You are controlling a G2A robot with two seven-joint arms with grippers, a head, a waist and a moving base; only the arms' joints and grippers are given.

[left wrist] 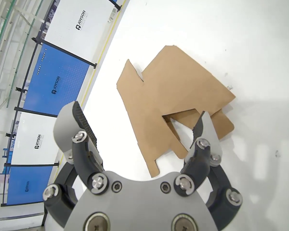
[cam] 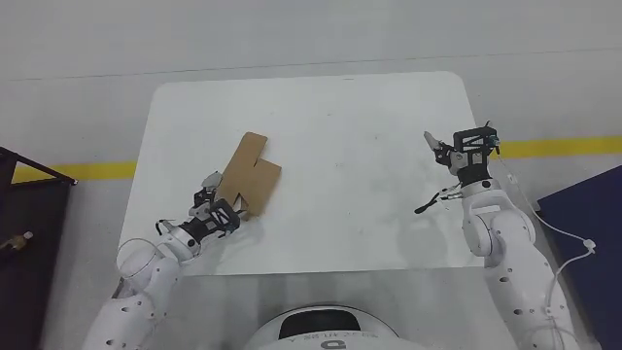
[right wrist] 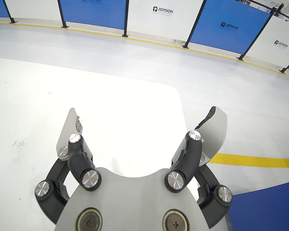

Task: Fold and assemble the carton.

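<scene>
A flat brown carton (cam: 250, 175) lies unfolded on the white table (cam: 350, 136), left of the middle. In the left wrist view the carton (left wrist: 173, 97) shows its notched flaps spread flat. My left gripper (cam: 220, 211) (left wrist: 139, 116) is open at the carton's near corner, one finger over a small flap, nothing held. My right gripper (cam: 445, 170) (right wrist: 144, 116) stands open over the table's right edge, far from the carton, with nothing between its fingers.
A dark cart (cam: 24, 214) stands left of the table and a blue surface (cam: 583, 214) at the right. A yellow floor line (cam: 564, 146) runs behind. Blue and white barrier panels (right wrist: 159, 10) ring the floor. Bare tabletop lies between the arms.
</scene>
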